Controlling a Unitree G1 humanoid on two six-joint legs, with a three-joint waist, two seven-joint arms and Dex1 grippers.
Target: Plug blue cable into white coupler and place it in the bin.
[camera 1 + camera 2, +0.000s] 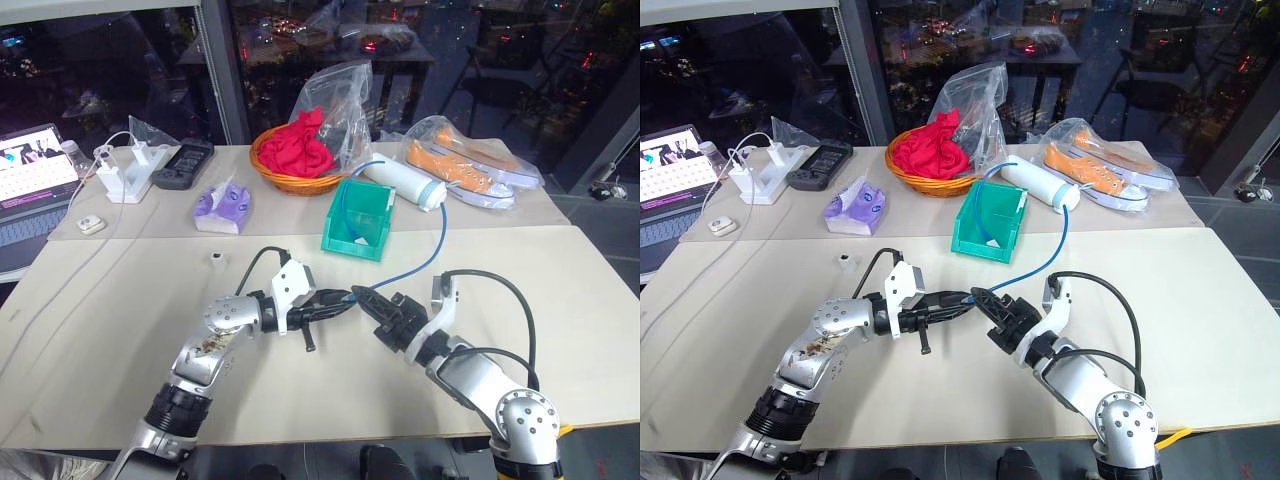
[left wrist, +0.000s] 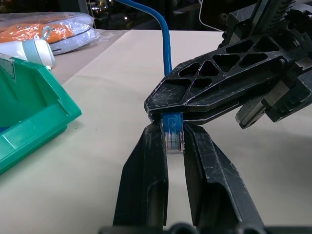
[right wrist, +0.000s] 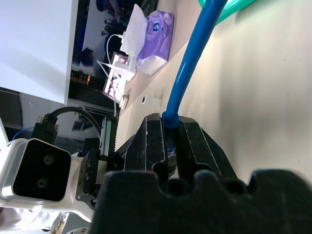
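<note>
light, floppy blue cable, stiff only at plug; clamped there by both left end effector and right end effector; best gripped just behind plug.

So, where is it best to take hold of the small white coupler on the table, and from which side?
Grip the white coupler across its two flat side walls, coming down from above. It stands alone on the bare table, apart from the tissue pack, so its sides are free. Its dark socket seems to face up; keep that face uncovered for the plug.
</note>
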